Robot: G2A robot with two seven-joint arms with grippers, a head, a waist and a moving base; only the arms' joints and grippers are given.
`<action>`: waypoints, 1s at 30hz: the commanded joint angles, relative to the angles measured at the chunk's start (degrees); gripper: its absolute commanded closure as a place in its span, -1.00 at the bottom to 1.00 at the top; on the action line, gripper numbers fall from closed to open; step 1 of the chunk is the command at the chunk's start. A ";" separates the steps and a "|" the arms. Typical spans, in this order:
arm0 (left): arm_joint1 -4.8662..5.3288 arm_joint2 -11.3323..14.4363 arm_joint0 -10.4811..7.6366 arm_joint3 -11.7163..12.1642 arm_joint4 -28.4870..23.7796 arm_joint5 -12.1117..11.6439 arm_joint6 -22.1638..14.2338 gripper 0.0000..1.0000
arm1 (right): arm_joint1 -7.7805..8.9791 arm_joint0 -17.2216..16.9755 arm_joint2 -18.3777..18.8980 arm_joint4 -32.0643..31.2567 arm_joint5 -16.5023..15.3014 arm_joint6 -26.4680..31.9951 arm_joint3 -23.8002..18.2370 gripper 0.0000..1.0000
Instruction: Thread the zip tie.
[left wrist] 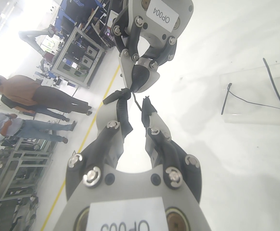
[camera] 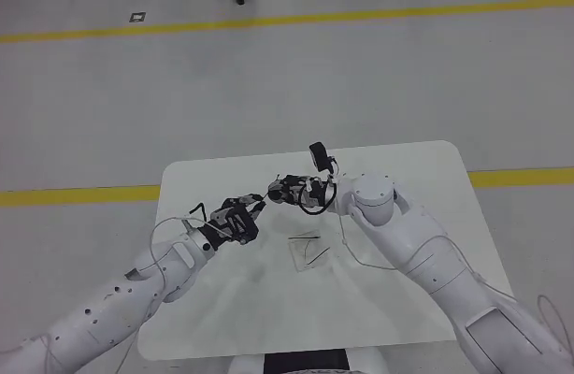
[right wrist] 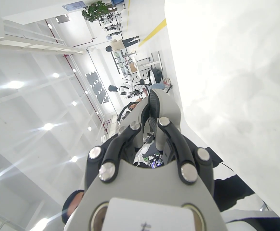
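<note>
Pinching the zip tie (left wrist: 136,100), white-labelled right gripper (left wrist: 136,88) faces left gripper (left wrist: 137,97).

White desk (camera: 408,178) with rounded corners. A clear flat tray (camera: 308,252) lies on it near the right gripper (camera: 273,193), on the robot's side; two black zip ties (left wrist: 273,82) lie inside.

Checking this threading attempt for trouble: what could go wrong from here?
1. The right pincer grips the zip tie only at its very tip, so the tie could twist or slip out.
2. The left pincer is open around the thin tail; closing off-centre could bend or miss it.
</note>
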 commanded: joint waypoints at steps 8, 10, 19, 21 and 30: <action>0.10 1.65 -0.98 0.42 0.00 1.49 -0.17 0.78 | -0.01 -0.32 0.49 -0.41 0.00 0.43 -0.32 1.00; 0.06 1.80 -1.04 0.47 0.00 1.65 -0.19 0.78 | -0.04 -0.36 0.55 -0.38 0.00 0.57 -0.34 1.00; -0.08 1.98 -1.12 0.58 0.00 2.09 0.30 0.78 | -0.24 -0.51 0.74 -0.29 -0.14 1.02 -0.47 1.00; -0.10 1.98 -1.12 0.60 0.00 2.10 0.45 0.78 | -0.30 -0.54 0.80 -0.29 -0.17 1.00 -0.44 1.00; -0.18 1.95 -1.20 0.83 0.00 1.97 1.02 1.00 | -0.64 -0.53 0.70 -0.35 0.00 0.69 -0.03 1.00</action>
